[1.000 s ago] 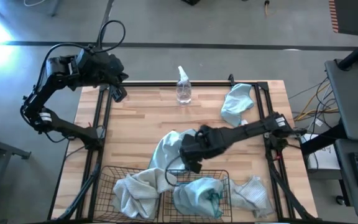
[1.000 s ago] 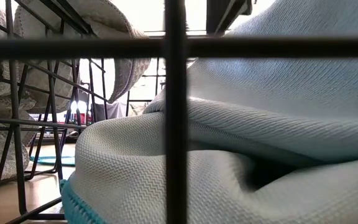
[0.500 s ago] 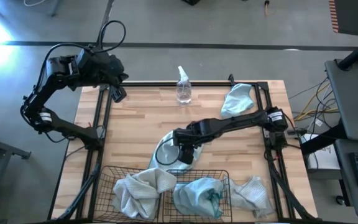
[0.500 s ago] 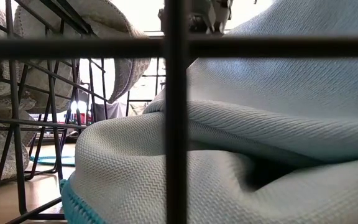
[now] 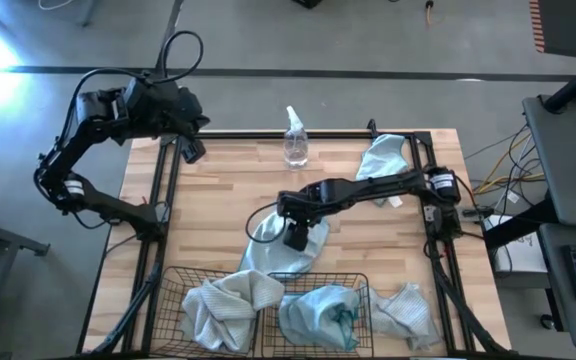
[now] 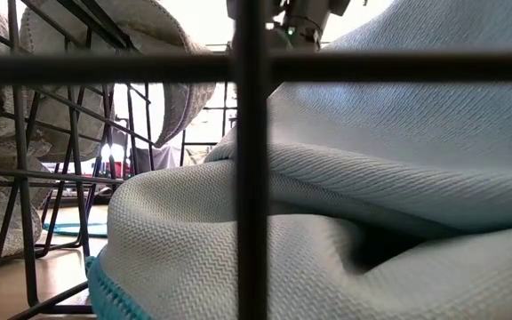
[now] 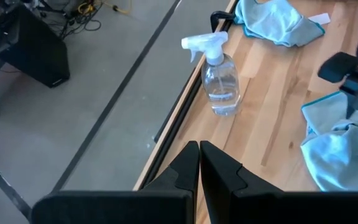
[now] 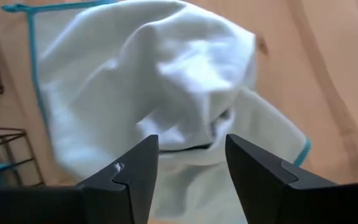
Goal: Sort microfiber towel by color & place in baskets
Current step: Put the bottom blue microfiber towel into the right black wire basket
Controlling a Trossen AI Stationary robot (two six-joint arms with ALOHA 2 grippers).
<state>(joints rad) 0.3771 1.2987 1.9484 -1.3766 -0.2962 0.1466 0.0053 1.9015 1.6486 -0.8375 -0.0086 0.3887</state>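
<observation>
Our right pincer (image 5: 295, 237), jaws apart, hangs over the light blue towel (image 5: 276, 248) at lower centre of the counter (image 5: 218, 195); soft and limp, we judge its raised middle fold best to pinch.

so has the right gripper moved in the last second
Yes. The right gripper has pulled back from the baskets' far rim toward the spray bottle, and now hangs open over the light blue towel.
</observation>
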